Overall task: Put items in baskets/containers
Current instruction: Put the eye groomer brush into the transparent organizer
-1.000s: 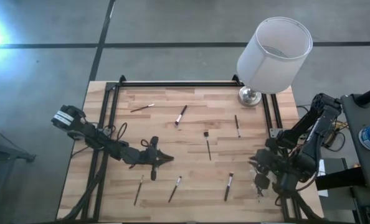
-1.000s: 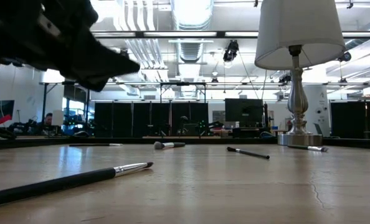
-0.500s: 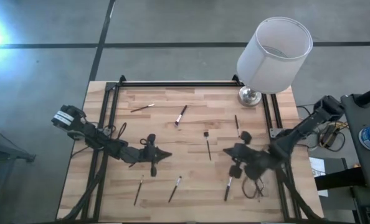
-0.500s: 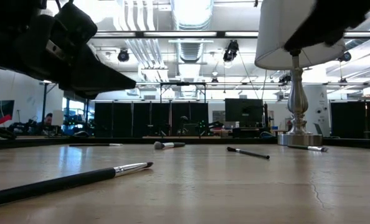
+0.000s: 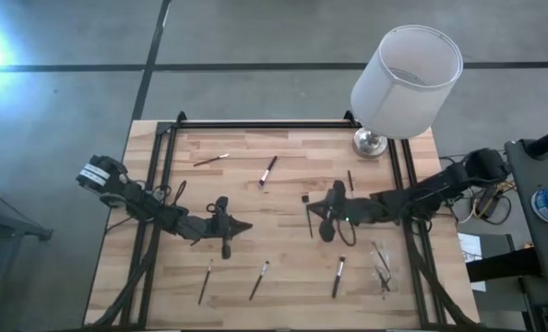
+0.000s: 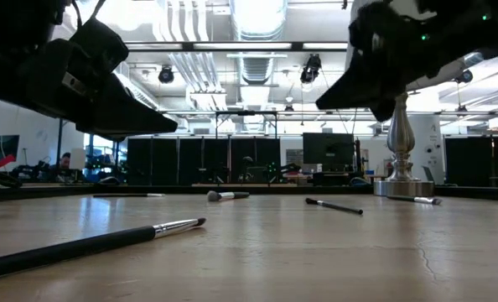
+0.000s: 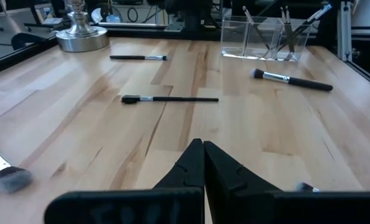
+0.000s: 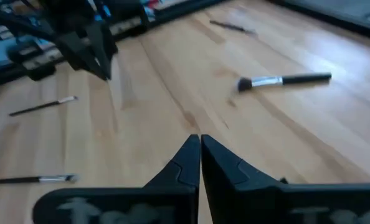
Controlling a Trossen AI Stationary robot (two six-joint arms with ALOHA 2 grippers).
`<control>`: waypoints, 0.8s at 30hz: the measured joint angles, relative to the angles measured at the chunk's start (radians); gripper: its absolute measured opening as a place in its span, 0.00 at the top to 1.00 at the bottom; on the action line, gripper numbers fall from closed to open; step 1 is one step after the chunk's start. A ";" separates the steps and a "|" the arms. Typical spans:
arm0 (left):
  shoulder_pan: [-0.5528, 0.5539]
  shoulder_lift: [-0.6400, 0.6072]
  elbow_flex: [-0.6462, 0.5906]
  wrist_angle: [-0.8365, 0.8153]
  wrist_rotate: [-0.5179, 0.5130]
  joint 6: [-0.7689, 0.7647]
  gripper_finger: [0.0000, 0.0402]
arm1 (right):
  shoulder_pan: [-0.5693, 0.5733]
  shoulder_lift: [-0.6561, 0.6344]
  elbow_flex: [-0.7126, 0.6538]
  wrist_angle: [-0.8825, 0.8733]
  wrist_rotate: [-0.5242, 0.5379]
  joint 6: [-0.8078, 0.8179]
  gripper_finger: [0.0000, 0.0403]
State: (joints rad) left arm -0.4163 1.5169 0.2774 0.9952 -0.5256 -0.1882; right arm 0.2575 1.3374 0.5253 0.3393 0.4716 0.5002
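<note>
Both grippers closed (empty), facing mid-table.

1. Between the left gripper and the right gripper, both with fingers pressed together, the wooden table is bare except for one brush.
2. A flat-tipped brush lies just beside the right gripper's tips.
3. The lamp blocks the far right corner, its shade overhanging the table.
4. A clear container holding brushes sits at the near right edge.
5. Three brushes lie scattered along the near edge.
</note>
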 joint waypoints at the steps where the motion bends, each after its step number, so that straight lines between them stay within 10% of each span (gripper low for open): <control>1: 0.000 0.000 -0.001 0.000 0.000 -0.004 1.00 | -0.002 0.011 0.012 -0.018 0.000 0.012 0.96; 24: 0.002 0.000 -0.005 -0.010 0.000 -0.024 1.00 | -0.105 0.346 0.231 -0.415 -0.013 0.423 0.63</control>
State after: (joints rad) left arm -0.4145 1.5169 0.2729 0.9847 -0.5255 -0.2127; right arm 0.1522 1.6838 0.7563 -0.0758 0.4591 0.9235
